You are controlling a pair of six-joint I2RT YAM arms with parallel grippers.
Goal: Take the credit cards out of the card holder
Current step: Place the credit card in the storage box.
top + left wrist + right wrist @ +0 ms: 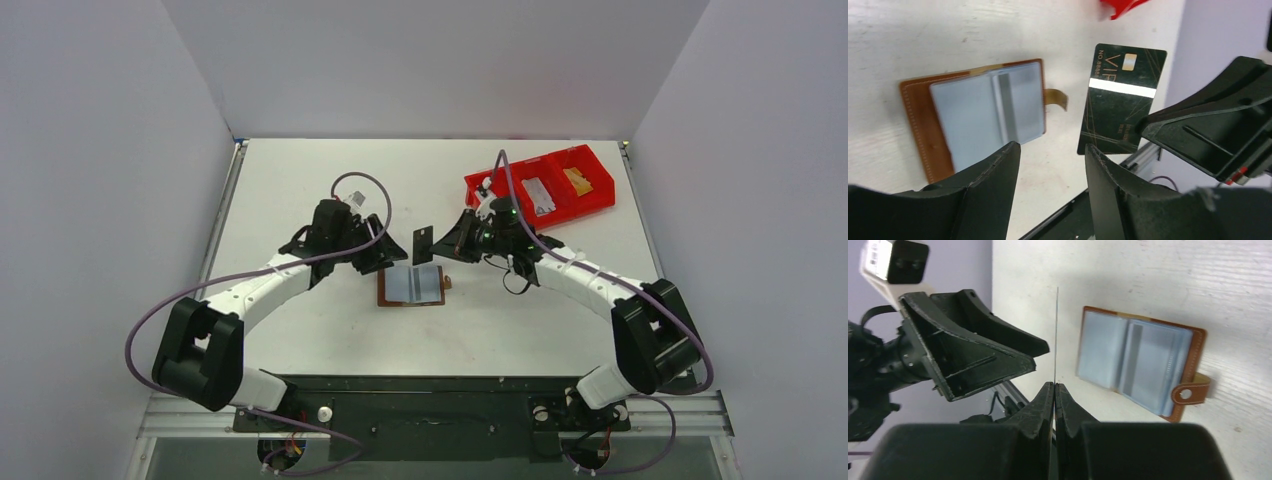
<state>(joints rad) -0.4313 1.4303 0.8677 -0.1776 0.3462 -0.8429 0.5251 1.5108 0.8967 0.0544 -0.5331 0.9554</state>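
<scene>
Right gripper (1054, 386) pinches the black card (1122, 107) by its edge; left gripper (1053, 150) stands wide alongside. So shallow a hold may slip.

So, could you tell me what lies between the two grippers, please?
The black credit card, standing on edge, pinched in the right gripper and clear of the open left gripper, as the top view shows.
</scene>
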